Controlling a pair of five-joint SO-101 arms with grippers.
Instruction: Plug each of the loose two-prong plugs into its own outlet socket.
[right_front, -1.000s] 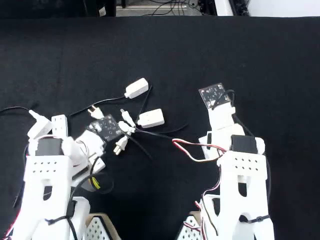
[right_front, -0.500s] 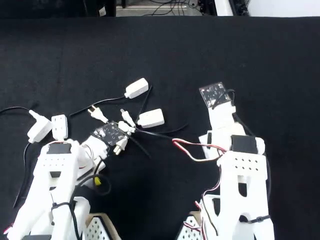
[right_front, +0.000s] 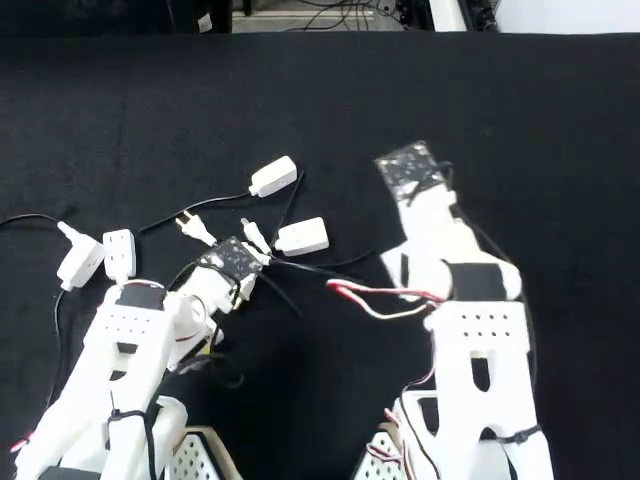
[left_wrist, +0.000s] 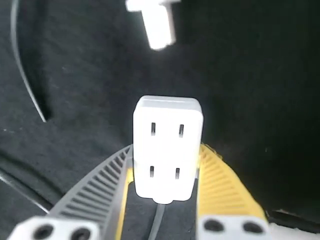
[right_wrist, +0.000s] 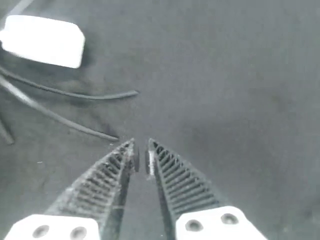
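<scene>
The left gripper (left_wrist: 166, 149) clamps a white outlet (left_wrist: 167, 132) by its sides. The right gripper (right_wrist: 141, 156) hangs nearly closed, empty.

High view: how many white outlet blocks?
4: far block, middle block, two left-side blocks. The left hand grips a held block, possibly a fifth hidden beneath its wrist.

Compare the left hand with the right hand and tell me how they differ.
The left hand is clamped on a white outlet block, whose slots face its camera; the right hand holds nothing. The left hand's fingers are held apart by the block, while the right hand's nearly touch at the tips. Both have ribbed fingers and hang over the black cloth.
</scene>
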